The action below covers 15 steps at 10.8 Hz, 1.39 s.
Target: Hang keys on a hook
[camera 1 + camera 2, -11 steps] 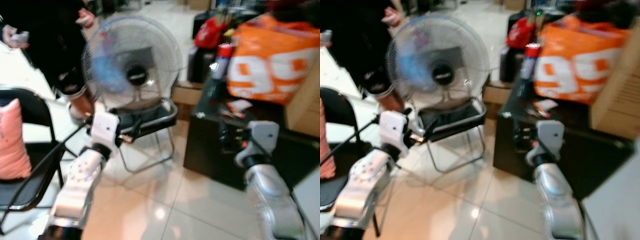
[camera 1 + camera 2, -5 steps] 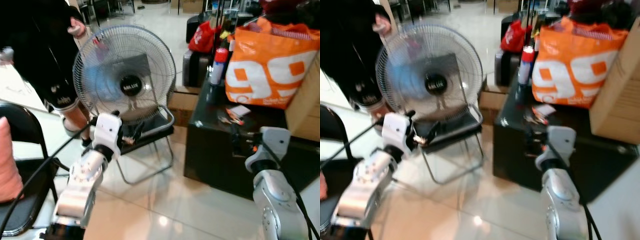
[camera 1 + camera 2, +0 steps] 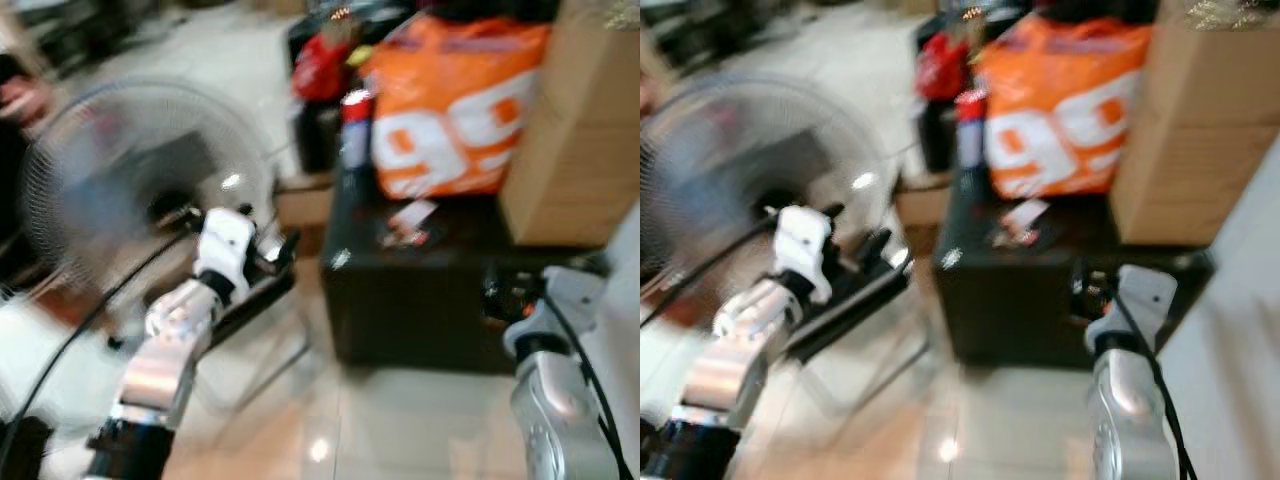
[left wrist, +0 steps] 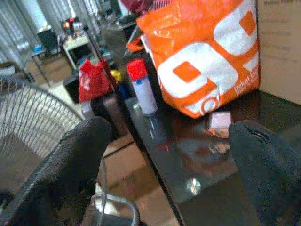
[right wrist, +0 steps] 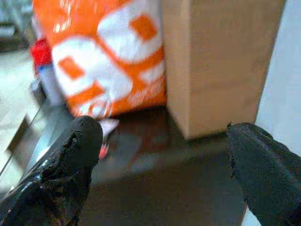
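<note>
Gaping wide and empty, both jaws face the black tabletop (image 4: pixel 207 183); the small white-and-red item (image 4: pixel 219 121) beside the orange bag (image 4: pixel 202 56) is possibly the keys, though blur hides detail. Keys should be light, stiff and jangly: pinch the ring.

An orange bag (image 4: pixel 202 61) with big white numerals sits on my glossy black table (image 4: pixel 221 179). Beside it are a plain tan cardboard box (image 5: pixel 221 61) and a white spray can (image 4: pixel 142 89) with a red cap. My fingers (image 4: pixel 66 174) are black.
</note>
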### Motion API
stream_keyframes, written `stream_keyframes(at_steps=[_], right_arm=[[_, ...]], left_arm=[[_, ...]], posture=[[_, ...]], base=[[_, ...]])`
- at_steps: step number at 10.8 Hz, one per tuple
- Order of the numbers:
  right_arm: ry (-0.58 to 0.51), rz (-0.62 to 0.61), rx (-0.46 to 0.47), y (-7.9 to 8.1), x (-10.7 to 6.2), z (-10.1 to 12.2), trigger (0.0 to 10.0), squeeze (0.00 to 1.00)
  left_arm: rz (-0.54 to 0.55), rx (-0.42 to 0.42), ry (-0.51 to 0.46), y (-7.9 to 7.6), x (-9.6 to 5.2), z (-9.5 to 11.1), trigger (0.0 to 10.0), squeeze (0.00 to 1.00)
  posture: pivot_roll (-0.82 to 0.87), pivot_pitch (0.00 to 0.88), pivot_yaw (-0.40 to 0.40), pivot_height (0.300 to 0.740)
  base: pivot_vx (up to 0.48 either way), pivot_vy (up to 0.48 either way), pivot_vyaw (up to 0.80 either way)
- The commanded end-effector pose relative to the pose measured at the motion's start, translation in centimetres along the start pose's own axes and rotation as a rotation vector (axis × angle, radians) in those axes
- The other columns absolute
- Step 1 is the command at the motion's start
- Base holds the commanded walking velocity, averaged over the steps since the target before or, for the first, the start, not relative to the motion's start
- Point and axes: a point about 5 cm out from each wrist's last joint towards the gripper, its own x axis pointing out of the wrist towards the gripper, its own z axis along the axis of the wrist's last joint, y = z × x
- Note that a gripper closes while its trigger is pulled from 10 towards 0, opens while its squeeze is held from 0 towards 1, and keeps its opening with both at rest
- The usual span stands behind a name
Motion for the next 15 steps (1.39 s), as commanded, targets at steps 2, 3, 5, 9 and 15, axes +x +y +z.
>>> stream_keyframes(at_steps=[2, 3, 5, 9, 15], right_arm=[[0.031, 0.105, -0.052, 1.7, -0.4, -0.4, 10.0, 0.00], [0.038, 0.132, -0.082, 2.1, -0.3, -0.6, 10.0, 0.00], [0.083, 0.144, -0.056, 2.1, 0.2, -0.9, 10.0, 0.00], [0.075, 0.245, -0.131, 3.0, 1.3, -0.8, 10.0, 0.00], [0.193, 0.365, -0.158, 3.2, 0.6, -2.7, 10.0, 0.00]], left_arm=[[0.018, -0.016, 0.033, 0.5, -0.5, -1.0, 10.0, 0.05], [0.020, -0.023, 0.037, 0.4, -0.5, -1.2, 10.0, 0.06], [0.047, -0.032, 0.034, 0.2, -1.0, -1.3, 10.0, 0.05], [0.115, -0.029, 0.051, 0.2, -2.9, -1.8, 10.0, 0.05], [0.071, -0.007, 0.075, -0.2, -3.1, -1.8, 10.0, 0.05]], posture=[[-0.11, 0.000, 0.132, 0.740], [-0.10, 0.000, 0.123, 0.740], [-0.07, 0.000, 0.071, 0.740], [-0.02, 0.000, -0.025, 0.740], [-0.03, 0.000, -0.004, 0.740]], base=[[0.352, 0.000, -0.40], [0.352, 0.000, 0.00], [0.351, 0.000, 0.00], [0.352, 0.000, 0.00], [0.352, 0.000, 0.00]])
